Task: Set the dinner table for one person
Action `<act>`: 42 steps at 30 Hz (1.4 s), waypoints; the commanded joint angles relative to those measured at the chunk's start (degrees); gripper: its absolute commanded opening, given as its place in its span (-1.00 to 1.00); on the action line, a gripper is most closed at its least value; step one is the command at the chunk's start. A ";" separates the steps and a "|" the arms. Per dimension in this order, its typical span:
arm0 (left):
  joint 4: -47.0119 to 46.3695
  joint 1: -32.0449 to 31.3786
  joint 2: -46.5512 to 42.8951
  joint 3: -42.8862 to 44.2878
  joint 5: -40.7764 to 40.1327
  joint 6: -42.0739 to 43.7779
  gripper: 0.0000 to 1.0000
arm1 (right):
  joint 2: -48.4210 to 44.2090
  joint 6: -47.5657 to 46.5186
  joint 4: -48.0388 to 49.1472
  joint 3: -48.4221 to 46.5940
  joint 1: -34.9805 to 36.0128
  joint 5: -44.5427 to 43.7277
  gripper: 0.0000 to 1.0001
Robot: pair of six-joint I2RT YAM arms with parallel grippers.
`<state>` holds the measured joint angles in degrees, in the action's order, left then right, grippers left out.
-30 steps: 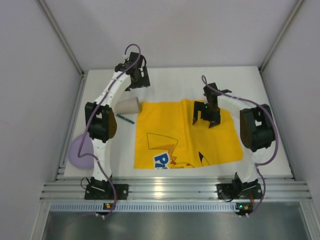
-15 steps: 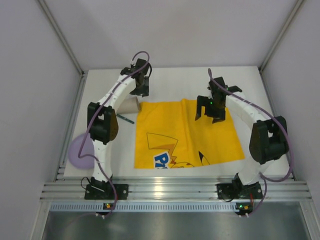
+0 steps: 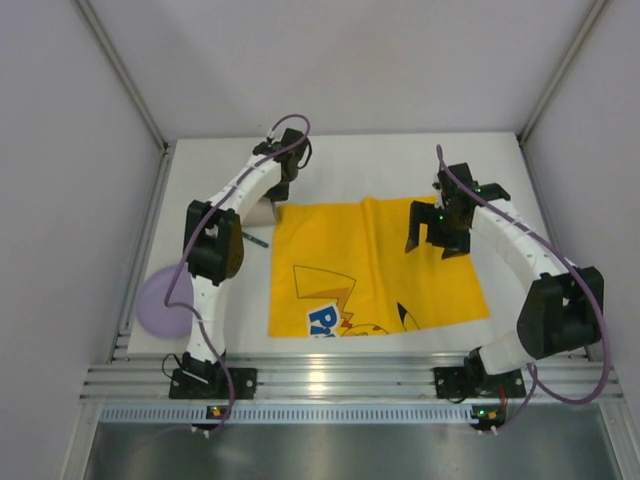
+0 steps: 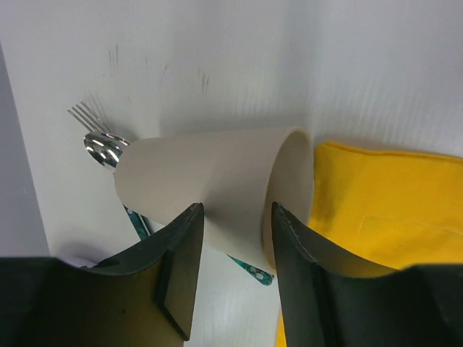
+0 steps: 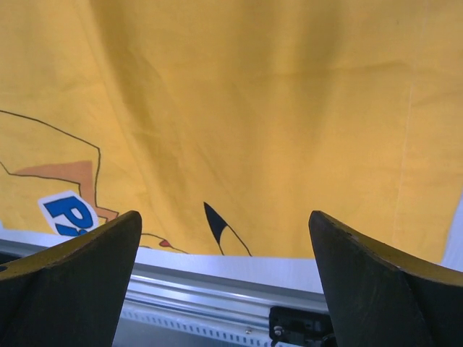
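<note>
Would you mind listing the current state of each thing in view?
Cup: on its side, mouth toward the mat.
Fork, spoon: lying flat at the cup's base.
Mat: spread flat, lightly creased.
Plate: flat, partly behind the left arm.
Left gripper: part-open, astride the cup; grip unclear.
Right gripper: open, above the mat.

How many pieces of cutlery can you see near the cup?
2. A fork and a spoon lie together on the table, heads poking out from behind the tipped-over cup beside the yellow mat. The cup hides most of their handles, so more may be hidden.
</note>
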<state>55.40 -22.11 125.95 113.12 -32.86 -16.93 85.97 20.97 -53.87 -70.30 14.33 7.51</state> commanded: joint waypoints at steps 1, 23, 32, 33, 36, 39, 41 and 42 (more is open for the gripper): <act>0.68 0.14 2.19 -0.09 -3.26 0.67 -0.06 | -5.10 -0.84 -0.89 3.49 -1.23 -0.56 0.99; -6.86 -1.61 -18.54 -4.37 30.64 -1.17 -1.00 | -1.43 1.35 13.95 16.42 -9.14 2.43 0.99; -7.49 -5.92 -21.27 -6.34 35.50 -4.16 -1.00 | 3.50 4.07 14.85 20.38 -11.25 -4.33 0.99; -7.50 -6.10 -21.19 -5.90 35.85 -4.43 -1.00 | 2.72 4.25 14.84 20.99 -11.43 -5.30 1.00; -7.32 -6.72 -20.22 -3.97 36.46 -5.48 -1.00 | 1.83 4.69 15.02 24.15 -12.48 -7.33 1.00; -7.23 -7.68 -19.17 -1.42 36.99 -6.45 -1.00 | 1.74 5.31 15.46 24.69 -13.54 -6.81 0.99; -6.97 -8.73 -17.76 1.03 36.90 -7.06 -1.00 | 1.57 4.96 15.11 24.60 -13.62 -5.49 0.99; -6.97 -9.09 -17.06 1.83 36.99 -7.24 -1.00 | 1.30 4.87 14.85 24.25 -13.54 -5.05 0.99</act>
<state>50.76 -29.71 107.77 110.26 2.39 -22.39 86.59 26.04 -39.79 -48.01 1.91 4.62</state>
